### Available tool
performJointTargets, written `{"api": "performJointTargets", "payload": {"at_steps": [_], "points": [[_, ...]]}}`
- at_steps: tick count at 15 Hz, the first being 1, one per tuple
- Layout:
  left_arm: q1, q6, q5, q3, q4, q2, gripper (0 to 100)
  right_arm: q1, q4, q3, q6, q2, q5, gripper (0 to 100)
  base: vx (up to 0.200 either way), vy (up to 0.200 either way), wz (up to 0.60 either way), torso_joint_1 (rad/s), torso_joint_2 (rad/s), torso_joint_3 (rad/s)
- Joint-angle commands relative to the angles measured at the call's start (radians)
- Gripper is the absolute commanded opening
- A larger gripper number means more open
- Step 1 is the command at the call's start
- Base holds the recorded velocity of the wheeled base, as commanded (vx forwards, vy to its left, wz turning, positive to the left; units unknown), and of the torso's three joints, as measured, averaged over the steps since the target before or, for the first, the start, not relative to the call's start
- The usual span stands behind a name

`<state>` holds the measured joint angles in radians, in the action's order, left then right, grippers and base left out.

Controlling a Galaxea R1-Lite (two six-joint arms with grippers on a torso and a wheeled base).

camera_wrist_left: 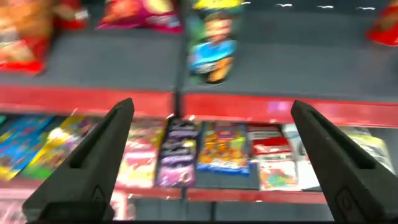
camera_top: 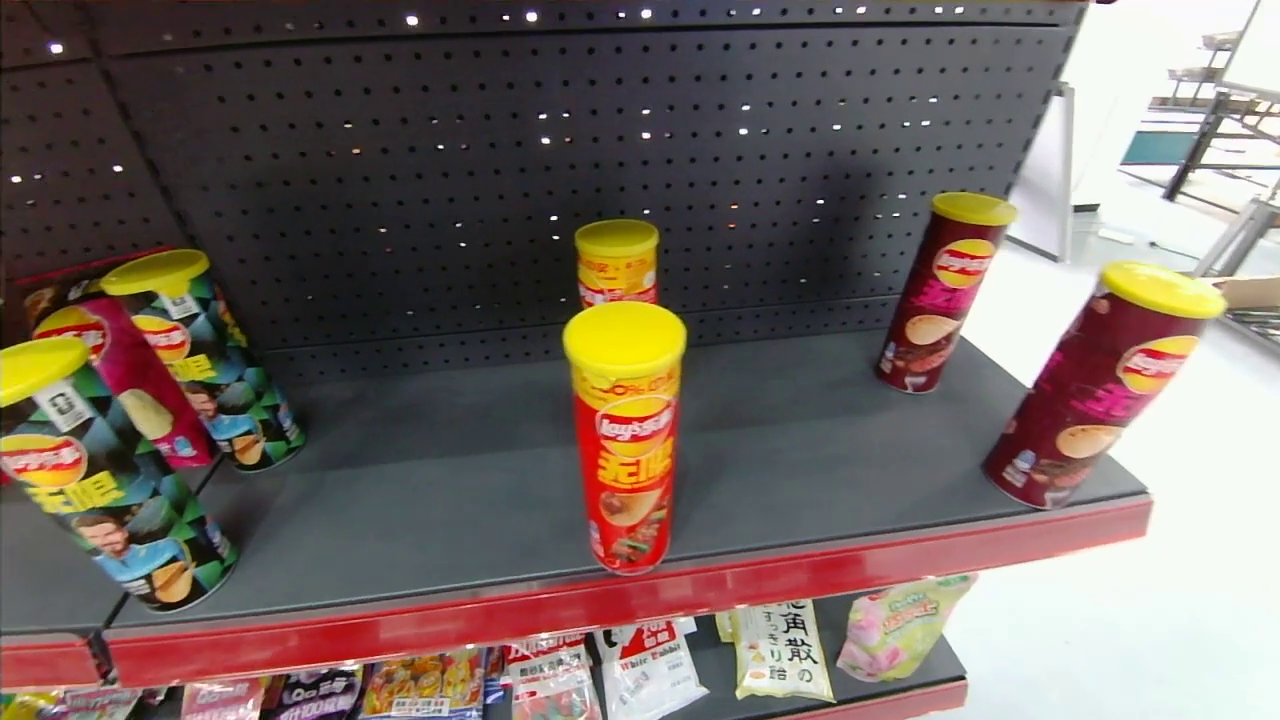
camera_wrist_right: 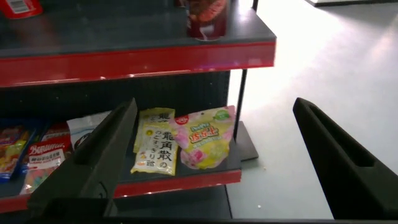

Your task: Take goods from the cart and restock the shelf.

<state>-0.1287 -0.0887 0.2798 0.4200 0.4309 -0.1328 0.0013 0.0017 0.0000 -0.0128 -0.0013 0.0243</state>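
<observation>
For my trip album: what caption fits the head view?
Yellow-lidded chip cans stand spaced along a dark, red-edged shelf, with snack bags below.

The shelf (camera_top: 800,440) looks matt grey with a glossy red lip; the cans (camera_top: 625,440) have glossy wraps and smooth plastic lids.

On the grey shelf (camera_top: 450,480) a red can (camera_top: 625,440) stands at the front edge, a second red can (camera_top: 617,262) behind it. Maroon cans (camera_top: 940,290) stand right, patterned cans (camera_top: 110,490) left; bags (camera_top: 780,650), perhaps sweets, below.
</observation>
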Motion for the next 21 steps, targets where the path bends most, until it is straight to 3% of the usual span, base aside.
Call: {"api": "performJointTargets", "payload": {"at_steps": [1, 4, 6, 7, 9, 10, 11, 14, 15, 16, 17, 18, 20, 21], "points": [[0.003, 0.0, -0.002, -0.017, -0.001, 0.028, 100, 0.0, 0.0, 0.0, -0.001, 0.001, 0.0, 100, 0.0, 0.0, 0.6, 0.007, 0.0, -0.002], [0.001, 0.0, -0.019, -0.038, -0.009, 0.038, 100, 0.0, 0.0, 0.0, 0.0, 0.001, 0.0, 100, 0.0, 0.0, 0.0, 0.0, 0.0, 0.0], [0.001, 0.006, -0.091, -0.061, -0.058, 0.038, 100, 0.0, 0.0, 0.0, 0.0, 0.001, 0.0, 100, 0.0, 0.0, 0.0, 0.0, 0.0, 0.0], [0.001, 0.035, -0.165, -0.086, -0.103, 0.038, 100, 0.0, 0.0, 0.0, 0.004, 0.001, 0.0, 100, 0.0, 0.0, 0.0, 0.0, 0.0, 0.0], [0.001, 0.075, -0.174, -0.139, -0.153, 0.038, 100, 0.0, 0.0, 0.0, 0.004, 0.001, 0.0, 100, 0.0, 0.0, 0.0, 0.0, 0.0, 0.0], [0.003, 0.089, -0.142, -0.173, -0.176, 0.038, 100, 0.0, 0.0, 0.0, 0.002, 0.001, 0.0, 100, 0.0, 0.0, 0.0, 0.0, 0.0, 0.0], [0.014, 0.081, -0.001, -0.219, -0.182, 0.033, 100, 0.0, 0.0, 0.0, 0.004, 0.001, 0.0, 100, 0.0, 0.0, 0.0, 0.0, 0.0, 0.0], [0.029, 0.041, 0.114, -0.254, -0.182, 0.036, 100, 0.0, 0.0, 0.0, 0.002, 0.001, 0.0, 100, 0.0, 0.0, 0.0, 0.0, 0.0, 0.0], [0.072, 0.032, 0.157, -0.265, -0.179, 0.036, 100, 0.0, 0.0, 0.0, 0.002, 0.001, 0.002, 100, 0.0, 0.0, 0.0, 0.0, 0.0, 0.0], [0.12, 0.014, 0.16, -0.273, -0.176, 0.027, 100, 0.0, 0.0, 0.0, 0.002, 0.001, 0.002, 100, 0.0, 0.0, 0.0, 0.0, 0.0, 0.0], [0.228, -0.003, 0.157, -0.277, -0.176, -0.007, 100, 0.0, 0.0, -0.002, 0.002, 0.001, 0.002, 100, 0.0, 0.0, 0.0, 0.0, 0.0, 0.0], [0.253, -0.008, 0.144, -0.279, -0.179, -0.008, 100, 0.0, 0.0, 0.0, 0.002, 0.001, 0.002, 100, 0.0, 0.0, 0.0, 0.0, 0.0, 0.0], [0.232, 0.018, -0.036, -0.297, -0.21, 0.041, 100, 0.0, 0.0, 0.0, 0.002, 0.001, 0.002, 100, 0.0, 0.0, 0.0, 0.0, 0.0, 0.0], [0.232, 0.018, -0.116, -0.365, -0.357, 0.039, 100, 0.0, 0.0, 0.0, 0.004, 0.001, 0.002, 100, 0.0, 0.0, 0.0, 0.0, 0.0, 0.0]]}}
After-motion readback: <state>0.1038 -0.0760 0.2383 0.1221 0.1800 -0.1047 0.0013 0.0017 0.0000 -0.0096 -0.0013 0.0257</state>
